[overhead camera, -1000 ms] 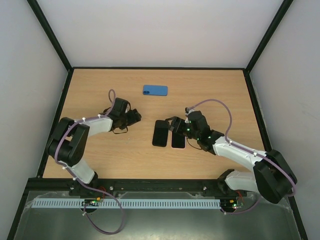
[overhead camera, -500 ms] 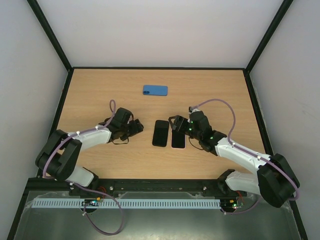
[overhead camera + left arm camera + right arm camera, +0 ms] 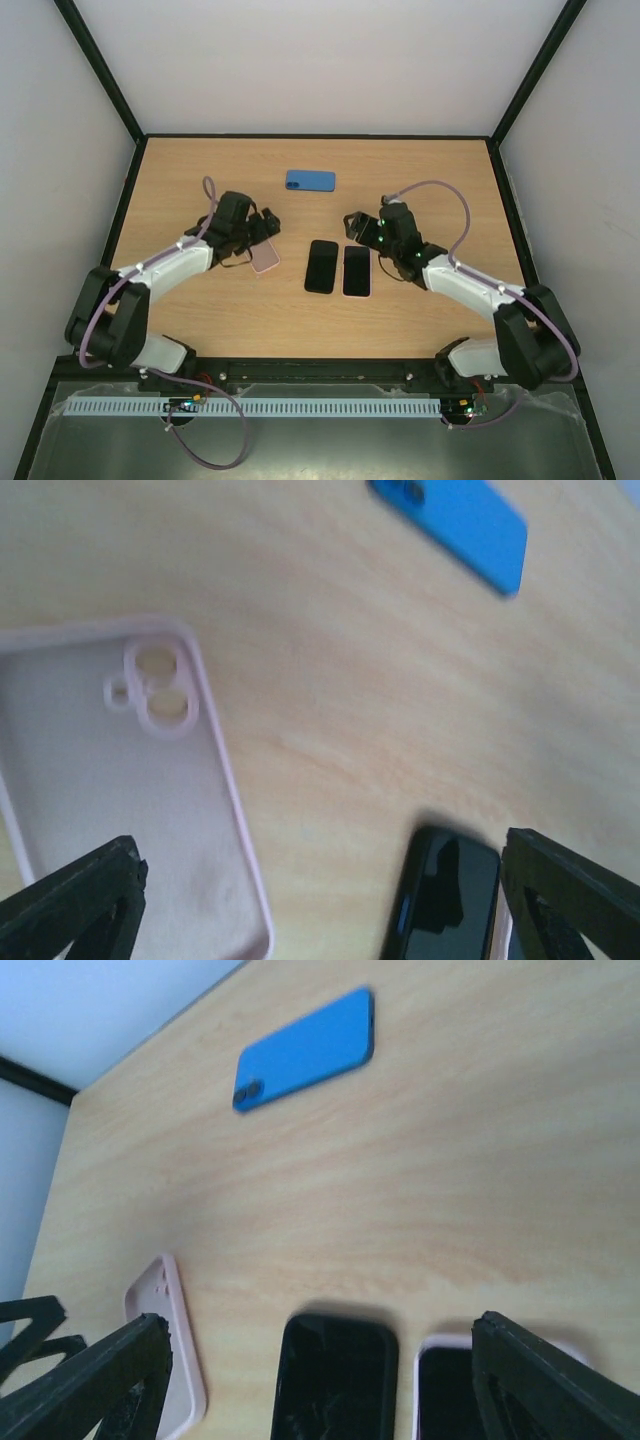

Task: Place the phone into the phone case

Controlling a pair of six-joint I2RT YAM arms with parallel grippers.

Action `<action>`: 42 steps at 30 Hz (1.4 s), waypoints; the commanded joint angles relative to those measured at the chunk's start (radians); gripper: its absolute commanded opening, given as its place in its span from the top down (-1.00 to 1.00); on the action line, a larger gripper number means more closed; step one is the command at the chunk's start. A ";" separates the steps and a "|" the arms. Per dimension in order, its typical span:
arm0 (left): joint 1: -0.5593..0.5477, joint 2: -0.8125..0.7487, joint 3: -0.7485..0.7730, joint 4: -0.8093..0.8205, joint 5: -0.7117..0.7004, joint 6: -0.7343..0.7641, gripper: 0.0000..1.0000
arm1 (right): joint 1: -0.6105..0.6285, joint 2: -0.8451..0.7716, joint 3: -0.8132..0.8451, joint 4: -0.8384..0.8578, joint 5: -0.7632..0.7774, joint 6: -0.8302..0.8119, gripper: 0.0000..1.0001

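Pale wood-grain laminate surface, flat and matte, boxed in by a thin black frame and plain white walls. Four phone-shaped things lie on it.

Phone: glossy black rectangle with rounded corners, screen up. The right wrist view shows faint reflections in the glass. It lies flat around mid-surface.

Phone case: empty pale pink shell, matte and soft-looking, open side up with a raised lip all round. It has two round camera cutouts and a smaller hole near one corner. It lies left of the phone, apart from it, slightly tilted.

Pink-rimmed phone: dark screen up with a pink edge around it. It lies just beside the phone on the right, parallel, with a narrow gap between them.

Blue slab: smooth bright blue back facing up, camera bump at one end, well apart toward the far edge. Can't tell whether it is a case or a handset.

Left claw: jaws spread wide, gripping nothing, by the far end of the phone case. In the left wrist view its black wedge-shaped fingers sit at both lower corners, and the case lies flat on the wood, not pinched.

Right claw: jaws also wide apart and empty, just past the far ends of the phone and the pink-rimmed phone. Its dark angular fingers frame both in the right wrist view.

Arms: white shells with black joints, each with a looping purple cable.
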 commanded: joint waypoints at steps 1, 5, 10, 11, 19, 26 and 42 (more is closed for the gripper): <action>0.077 0.096 0.123 0.036 0.002 0.063 -0.96 | -0.065 0.111 0.107 0.077 0.027 -0.084 -0.62; 0.113 0.224 0.239 0.056 -0.005 0.104 -0.98 | -0.123 0.290 0.207 0.141 -0.026 -0.092 -0.61; 0.146 0.343 0.346 0.105 0.006 0.127 -0.98 | -0.154 0.521 0.413 0.155 -0.052 -0.135 -0.61; 0.154 0.362 0.358 0.122 0.010 0.127 -0.97 | -0.158 0.563 0.452 0.149 -0.055 -0.136 -0.61; 0.220 0.541 0.476 0.197 0.129 0.087 -0.80 | -0.177 0.892 0.784 0.121 -0.113 -0.156 -0.61; 0.249 0.624 0.500 0.259 0.212 0.061 -0.73 | -0.179 1.149 1.102 0.066 -0.201 -0.153 -0.61; 0.286 0.622 0.418 0.298 0.259 0.008 -0.71 | -0.164 1.299 1.315 -0.229 -0.295 -0.258 -0.56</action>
